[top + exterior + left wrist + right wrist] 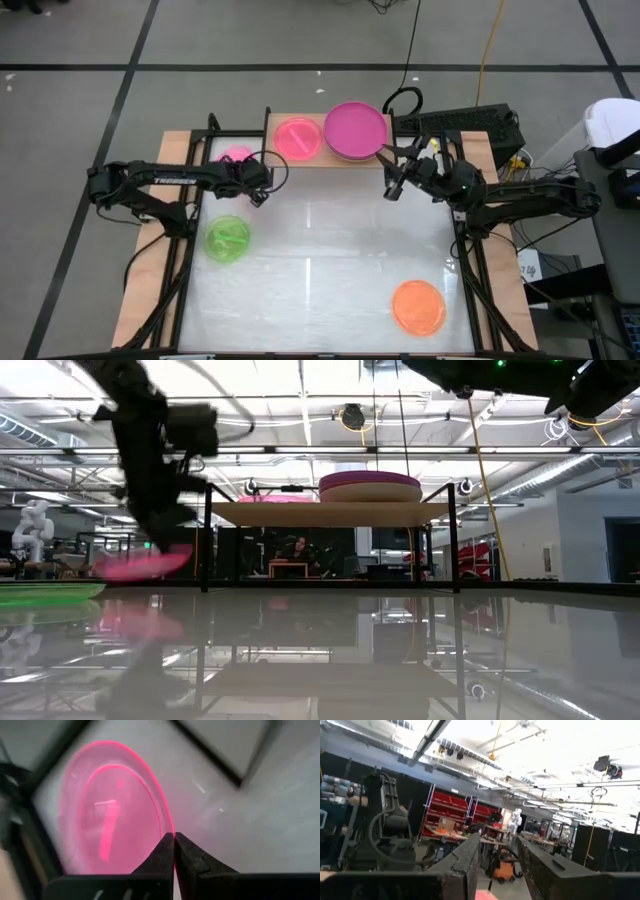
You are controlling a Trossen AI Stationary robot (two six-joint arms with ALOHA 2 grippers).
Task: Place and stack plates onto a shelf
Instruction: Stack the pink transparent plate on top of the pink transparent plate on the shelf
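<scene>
My left gripper (pixel 174 836) is shut on a translucent pink plate (pixel 107 810) with a bar mark, near the table's far left corner (pixel 236 155); the low view shows that plate (pixel 145 565) off the table. The shelf (pixel 450 150) stands at the far edge and carries a second pink plate (pixel 297 138) and a magenta plate (pixel 355 130) stacked on a beige one (pixel 370 493). My right gripper (pixel 392 188) hangs open just in front of the shelf, near the magenta stack, and touches nothing. A green plate (pixel 228 238) and an orange plate (pixel 418 306) lie flat on the table. My left gripper pinches the pink plate by its rim (pixel 167 827) between its two fingers, which come down at it from above. The plate is lifted clear of the table and hangs a little tilted below the gripper (pixel 150 560).
The white tabletop (pixel 320 250) is bare between the green and orange plates. Black frame rails (pixel 180 270) run along the table's left and right sides. The shelf's thin black legs (pixel 207 545) stand on the table at its far edge. Cables and a box (pixel 470 125) sit behind the shelf.
</scene>
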